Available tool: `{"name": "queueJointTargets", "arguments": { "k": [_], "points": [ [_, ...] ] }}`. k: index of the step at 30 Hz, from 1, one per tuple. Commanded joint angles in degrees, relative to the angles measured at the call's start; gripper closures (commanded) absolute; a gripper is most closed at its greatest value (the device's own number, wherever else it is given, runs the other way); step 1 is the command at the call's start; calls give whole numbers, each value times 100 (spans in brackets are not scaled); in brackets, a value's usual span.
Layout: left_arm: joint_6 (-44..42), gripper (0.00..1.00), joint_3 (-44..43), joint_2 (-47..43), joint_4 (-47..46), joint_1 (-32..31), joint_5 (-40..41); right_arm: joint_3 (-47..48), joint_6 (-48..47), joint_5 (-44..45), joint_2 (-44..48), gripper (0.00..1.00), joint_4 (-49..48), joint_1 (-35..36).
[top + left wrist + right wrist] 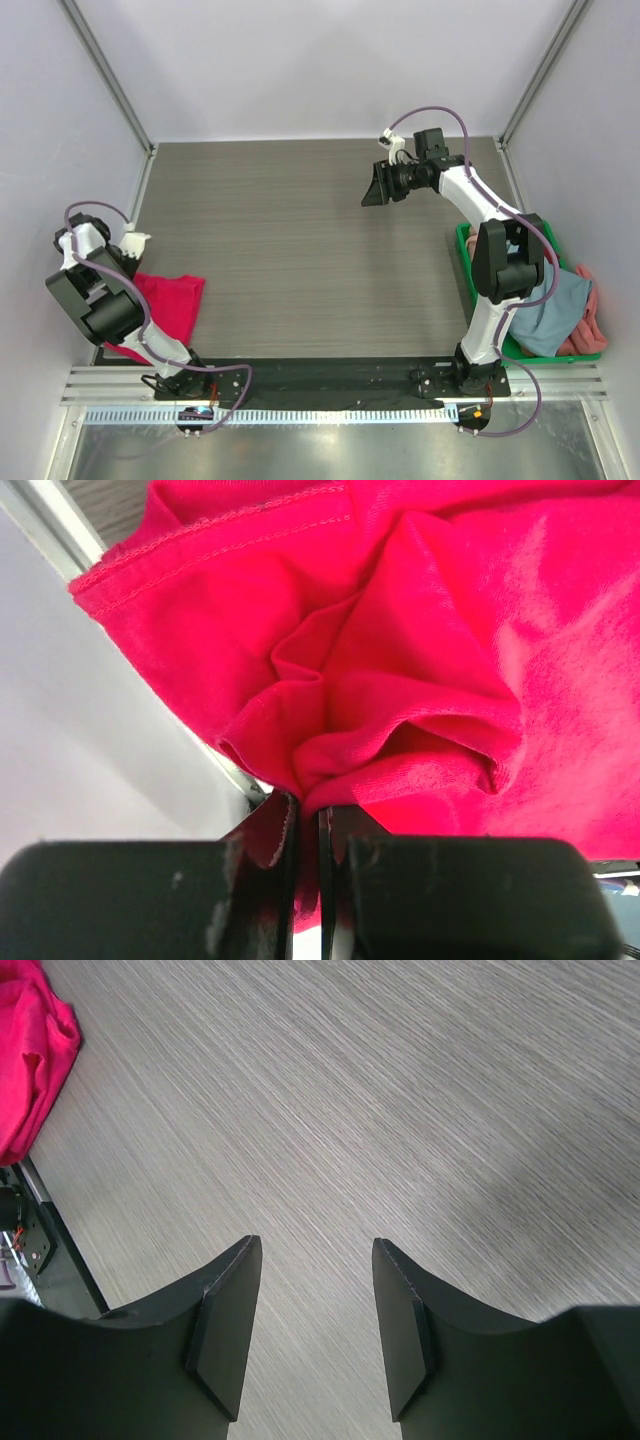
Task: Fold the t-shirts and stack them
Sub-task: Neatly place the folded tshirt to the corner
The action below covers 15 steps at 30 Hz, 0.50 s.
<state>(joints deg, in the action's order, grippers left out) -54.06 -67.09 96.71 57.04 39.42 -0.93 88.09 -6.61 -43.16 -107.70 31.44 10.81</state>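
Progress: we are seeing the crimson t-shirt folded, nothing stacked yet.
Left gripper (305,815): we are pinching the crimson t-shirt (420,630), jaws pressed together on a fold, at the near-left table (300,230) edge.
Right gripper (312,1330): we are holding it spread and empty, far right.
Left to do: grey-blue t-shirt (560,295) and salmon-pink t-shirt (592,315) are lying bunched in the green crate (465,255), near right.

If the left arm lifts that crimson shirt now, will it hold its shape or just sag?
It would probably sag: the crimson t-shirt bunches into soft folds at the left gripper, so it looks floppy. It is likely light, being thin cloth. The pinch holds only a small fold, so it may slip free if dragged across the table.
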Motion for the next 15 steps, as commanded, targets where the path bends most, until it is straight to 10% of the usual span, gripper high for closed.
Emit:
{"name": "queueJointTargets", "arguments": {
  "k": [1, 15],
  "points": [
    [-78, 100, -50, -151, -78, 127, 268, -29, -95, -26, 320, 46, -174, 27],
    [467, 100, 275, -258, -412, 373, 234, 41, -7, -149, 135, 46, -217, 27]
  ]
}}
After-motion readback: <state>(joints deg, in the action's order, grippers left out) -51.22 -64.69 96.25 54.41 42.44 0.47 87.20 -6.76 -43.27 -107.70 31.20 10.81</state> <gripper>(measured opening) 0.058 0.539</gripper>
